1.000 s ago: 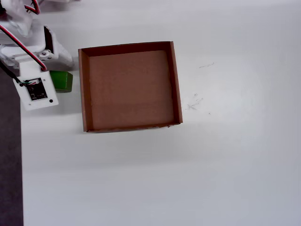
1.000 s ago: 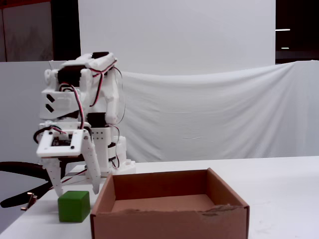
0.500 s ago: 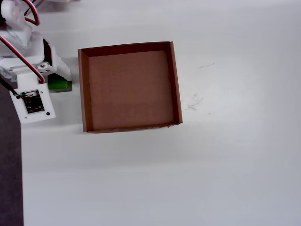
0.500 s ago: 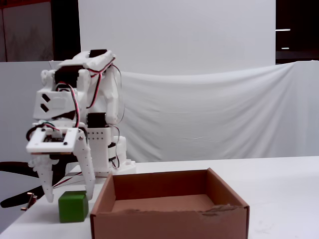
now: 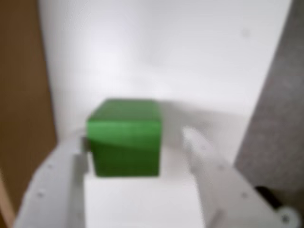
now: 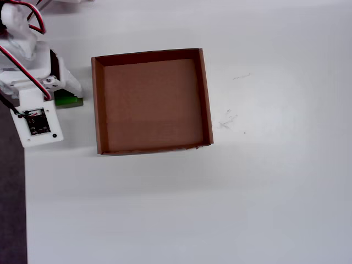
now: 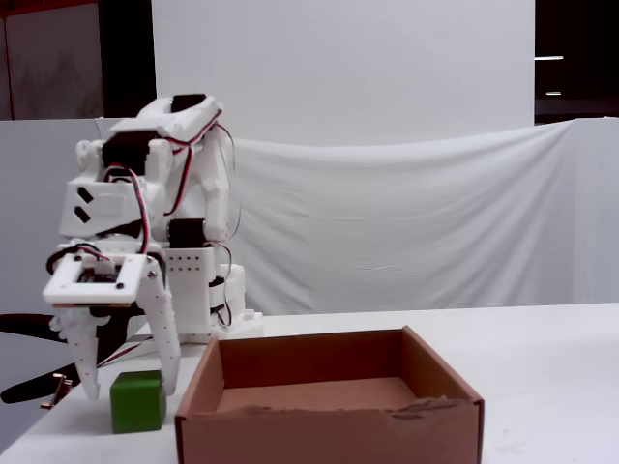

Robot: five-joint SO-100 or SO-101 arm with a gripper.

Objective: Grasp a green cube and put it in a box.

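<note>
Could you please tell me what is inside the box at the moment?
The box shows only its bare brown bottom in the overhead view. The green cube sits outside, between the open gripper fingers.

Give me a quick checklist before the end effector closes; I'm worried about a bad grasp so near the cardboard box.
1. Small bright-green cube between the end effector fingers: ok in the wrist view.
2. End effector open wider than the cube: ok, a gap shows beside the right finger.
3. Cube resting on the white table, outside the box: ok.
4. Large shallow brown cardboard box clear of the fingers: cannot tell; its wall runs close along the left edge of the wrist view.
5. Box interior free for the drop: ok, the overhead view shows it bare.
6. Fingers low enough around the cube: cannot tell; the fixed view shows the tips near its top.
</note>
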